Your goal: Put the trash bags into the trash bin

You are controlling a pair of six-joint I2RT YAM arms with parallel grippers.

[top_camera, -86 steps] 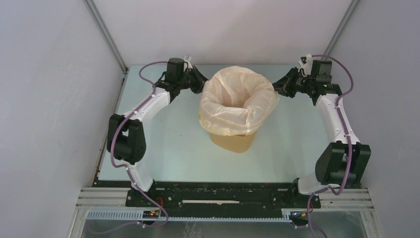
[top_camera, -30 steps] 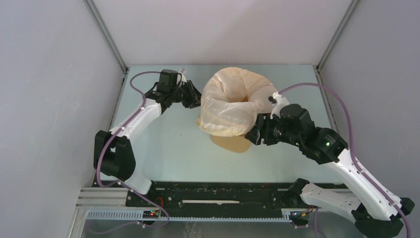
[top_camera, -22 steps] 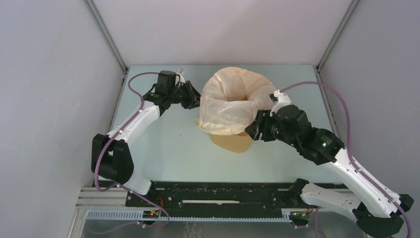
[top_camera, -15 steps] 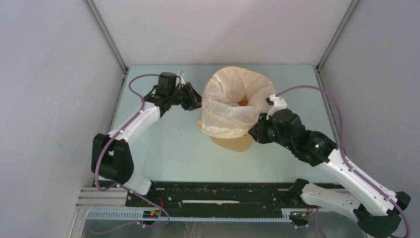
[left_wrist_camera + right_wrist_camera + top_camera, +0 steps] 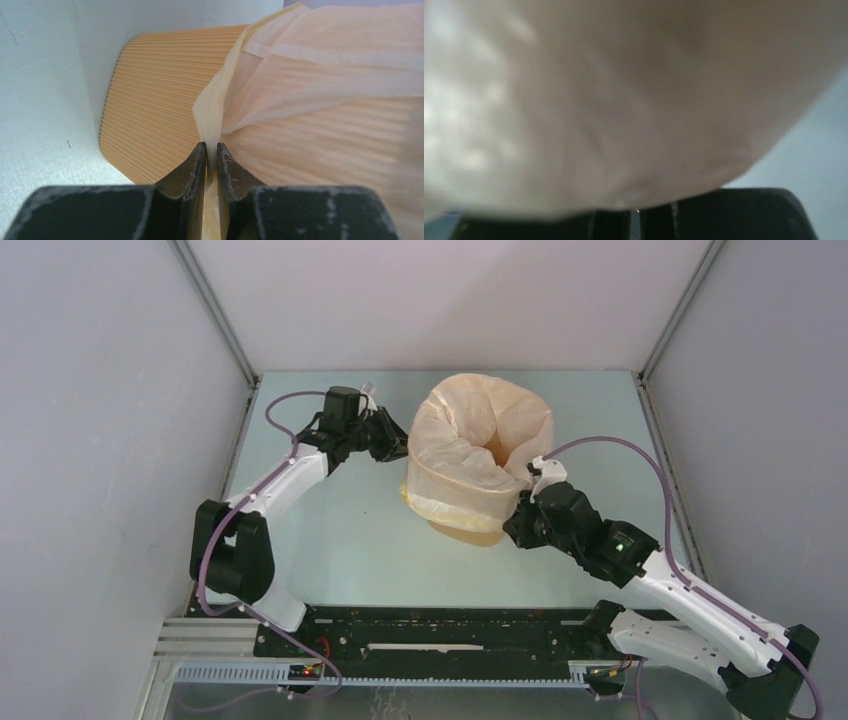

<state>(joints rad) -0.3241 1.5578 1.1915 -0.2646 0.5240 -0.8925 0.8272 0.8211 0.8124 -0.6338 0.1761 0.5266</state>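
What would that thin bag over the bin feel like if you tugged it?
Probably floppy: the bag bunches into a fold where the left gripper pinches it. Likely light: the bin shows through its thin film. Could tear if yanked.

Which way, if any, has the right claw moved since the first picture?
Yes. The right claw moved away from the back wall, toward the base rail.
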